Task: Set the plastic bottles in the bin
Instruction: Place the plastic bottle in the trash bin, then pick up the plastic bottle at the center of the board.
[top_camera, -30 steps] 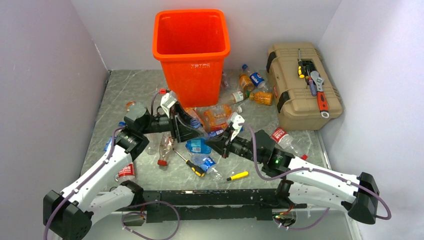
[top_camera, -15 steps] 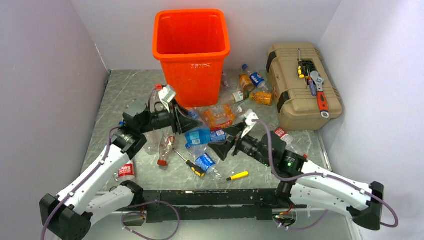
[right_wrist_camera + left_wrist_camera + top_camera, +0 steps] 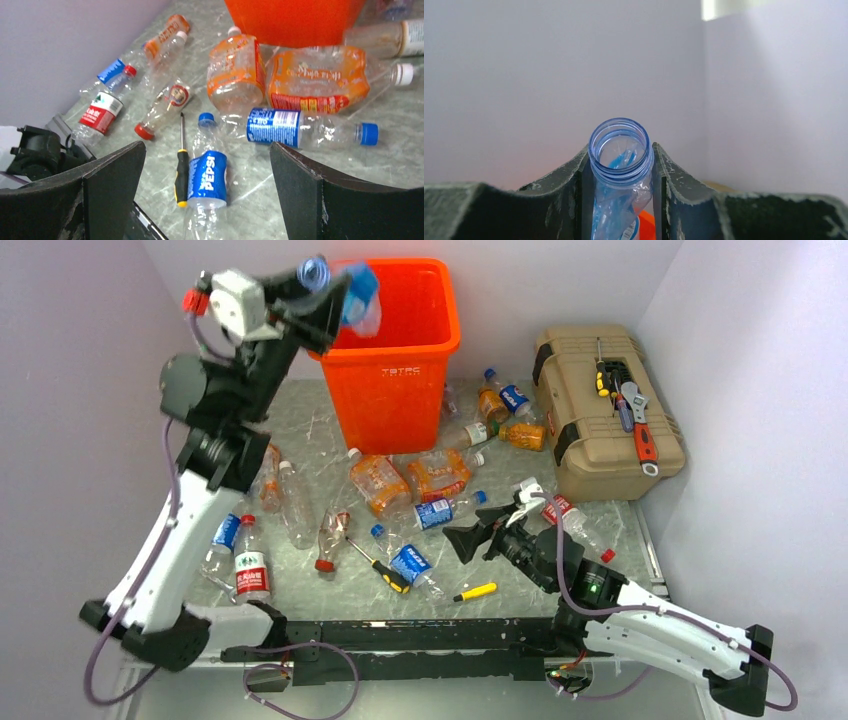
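- Table (image 3: 310, 430): strewn with plastic bottles (image 3: 437, 475) across its middle and far right.
- Bin (image 3: 385, 390): upright at the far middle of the table.
- Left claw (image 3: 340, 302): high above the table, pinching a crushed clear-blue bottle (image 3: 620, 170) just below its uncapped neck, body pointing toward the bin's left rim.
- Judged step: drop into the bin. Cannot confirm from above that the whole body sits inside the rim line, so carry a little further toward the centre before spreading the pads.
- Release low and level. Light crushed plastic is likely to glance off the thick rim or cling to one pad.
- Right claw (image 3: 475, 538): spread wide, empty, low over the table, facing a Pepsi bottle (image 3: 207, 180) and a blue-labelled bottle (image 3: 300, 127).
- Screwdriver (image 3: 181, 170): lying just beside the Pepsi bottle. Keep out of any grasp there.
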`<state>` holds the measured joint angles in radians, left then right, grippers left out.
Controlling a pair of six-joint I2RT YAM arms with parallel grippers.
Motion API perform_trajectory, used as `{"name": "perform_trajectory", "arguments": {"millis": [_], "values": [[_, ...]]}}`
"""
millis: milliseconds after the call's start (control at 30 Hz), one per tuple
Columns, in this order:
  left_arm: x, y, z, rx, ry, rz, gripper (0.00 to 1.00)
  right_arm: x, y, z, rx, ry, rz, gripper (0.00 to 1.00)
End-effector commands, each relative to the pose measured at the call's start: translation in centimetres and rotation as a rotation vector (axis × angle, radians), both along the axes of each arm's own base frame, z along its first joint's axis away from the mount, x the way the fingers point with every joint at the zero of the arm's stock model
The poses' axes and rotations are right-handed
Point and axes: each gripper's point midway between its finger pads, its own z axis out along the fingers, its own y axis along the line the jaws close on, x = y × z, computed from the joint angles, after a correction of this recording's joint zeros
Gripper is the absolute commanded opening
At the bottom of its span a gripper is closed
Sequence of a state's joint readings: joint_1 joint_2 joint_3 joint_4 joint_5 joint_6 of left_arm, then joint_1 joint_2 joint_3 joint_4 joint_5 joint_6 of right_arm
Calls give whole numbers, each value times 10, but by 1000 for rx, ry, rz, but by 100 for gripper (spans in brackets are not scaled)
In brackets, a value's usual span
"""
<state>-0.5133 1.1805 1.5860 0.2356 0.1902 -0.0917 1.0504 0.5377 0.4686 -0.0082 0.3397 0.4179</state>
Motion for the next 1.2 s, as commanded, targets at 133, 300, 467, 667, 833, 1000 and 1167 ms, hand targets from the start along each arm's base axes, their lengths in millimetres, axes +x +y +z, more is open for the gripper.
{"name": "perform_trajectory", "arguments": {"millis": [133,300,467,667,833,1000,1167], "values": [[142,24,16,42,-37,352,0,-1,-8,-11,43,23,-33,98],[221,31,-40,128,111,521,0,0,-13,-16,11,26,-50,98],[250,27,-92,221,233,544,0,2,-20,-19,-15,24,-74,98],[238,17,-93,227,249,472,90,4,-19,-15,-19,17,-82,99],[198,22,-48,156,194,427,100,6,-23,-12,-20,27,-109,99],[124,19,-26,128,174,333,99,11,-34,-3,4,38,-174,100],[55,21,-74,155,333,191,100,18,-49,1,-16,56,-264,100]]}}
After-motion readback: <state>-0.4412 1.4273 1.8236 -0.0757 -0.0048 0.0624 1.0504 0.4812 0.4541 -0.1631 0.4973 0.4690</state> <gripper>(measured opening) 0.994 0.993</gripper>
